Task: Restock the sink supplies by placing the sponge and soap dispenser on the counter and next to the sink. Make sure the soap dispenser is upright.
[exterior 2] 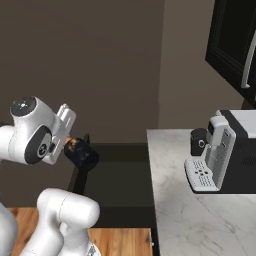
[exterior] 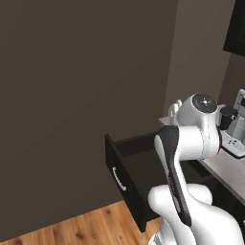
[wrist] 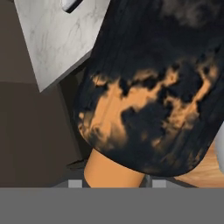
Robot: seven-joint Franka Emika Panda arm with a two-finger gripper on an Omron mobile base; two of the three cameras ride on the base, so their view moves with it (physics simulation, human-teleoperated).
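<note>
Black and orange fill most of the hand view: the soap dispenser (wrist: 148,100) is very close to the camera, its orange neck pointing toward 6 o'clock, between the finger tips. The jaws are closed on the bottle at this neck end, so the gripper (exterior 2: 75,148) carries it. In the right base view the bottle hangs in the air at 3 o'clock from the white hand, above the open dark drawer (exterior: 136,179), and it lies tilted, not upright. I judge it is held so because it was gripped lying down in the drawer.

The marbled counter (exterior 2: 200,215) is at 3 o'clock from the bottle in that view, well apart from it. On it stands a coffee machine (exterior 2: 217,152) at the far side. The sink and the sponge I cannot find in these pictures.

The bottle must yet travel to the counter beside the sink. Before release, the hand should turn it so the pump top points up, otherwise it may roll.
</note>
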